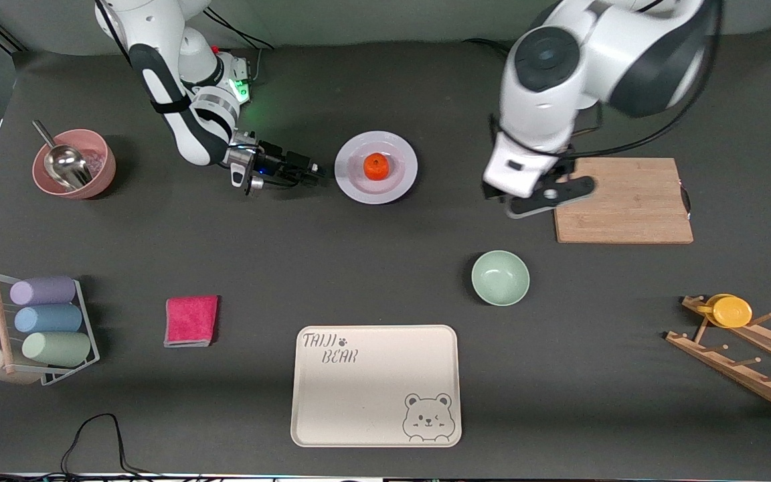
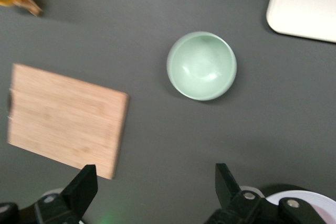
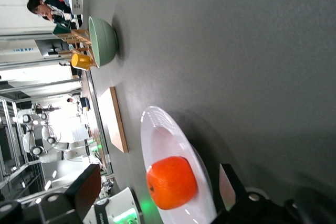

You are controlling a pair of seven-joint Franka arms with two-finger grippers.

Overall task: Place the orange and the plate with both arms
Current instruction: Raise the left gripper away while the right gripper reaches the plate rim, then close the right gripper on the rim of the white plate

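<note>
The small round bright-orange orange (image 1: 375, 166) sits in the middle of the round, shallow, pale lavender-white plate (image 1: 405, 155), which rests on the dark grey desk (image 1: 292, 248) between the two arms, farther from the front camera than the cream rectangular bear tray (image 1: 375, 385).

The right claw (image 1: 312, 171) lies low and sideways just beside the plate's rim, on the side toward the right arm's end of the desk, its fingers (image 3: 84, 187) spread wide and empty; its wrist view shows the orange (image 3: 171, 182) on the plate (image 3: 163, 135) between them.

The left claw (image 1: 546, 201) hangs over the desk at the edge of the rectangular bamboo cutting board (image 1: 623, 201), fingers (image 2: 81, 184) wide apart, holding nothing. The mint-green round bowl (image 1: 500, 278) stands nearer the front camera than this claw.
</note>
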